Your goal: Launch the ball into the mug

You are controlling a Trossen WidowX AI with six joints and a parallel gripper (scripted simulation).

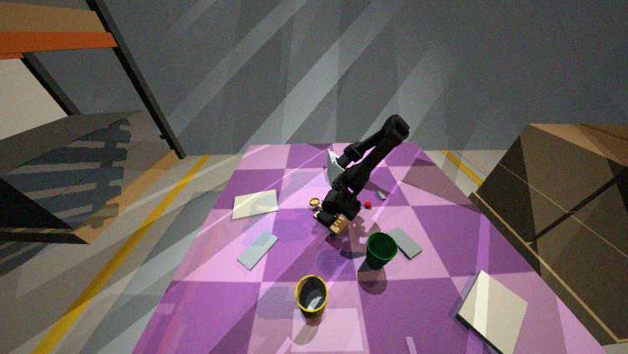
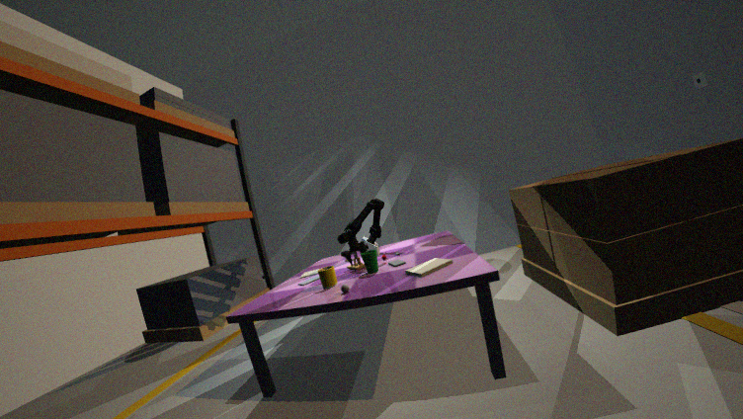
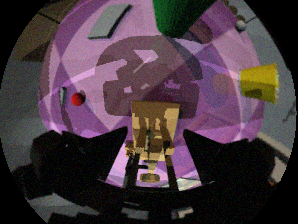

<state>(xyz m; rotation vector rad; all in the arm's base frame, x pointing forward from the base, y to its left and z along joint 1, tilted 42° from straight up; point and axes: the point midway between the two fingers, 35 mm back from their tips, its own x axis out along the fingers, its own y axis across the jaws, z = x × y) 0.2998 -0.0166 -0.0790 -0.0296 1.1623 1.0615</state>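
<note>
The wooden catapult (image 1: 338, 225) (image 2: 356, 267) (image 3: 155, 111) stands under my gripper (image 1: 337, 215) (image 3: 155, 130), partly hidden by it in the top view. Its long axis runs from the round cup (image 1: 315, 201) (image 3: 149, 177) at back left to the front right, roughly toward the green cup; the yellow mug (image 1: 311, 290) (image 2: 327, 278) (image 3: 260, 83) lies well off that line. My gripper is open, its fingers on either side of the catapult; touch cannot be told. The red ball (image 1: 367, 204) (image 2: 383, 257) (image 3: 77, 99) lies on the table, apart from the catapult.
The green cup (image 1: 382, 250) (image 2: 370, 261) (image 3: 177, 15) stands ahead of the catapult. Grey plates (image 1: 258, 250) (image 1: 405, 242) and cream plates (image 1: 255, 204) (image 1: 492, 311) lie around. A small grey ball (image 2: 345, 289) (image 3: 241, 25) lies near the table's front edge.
</note>
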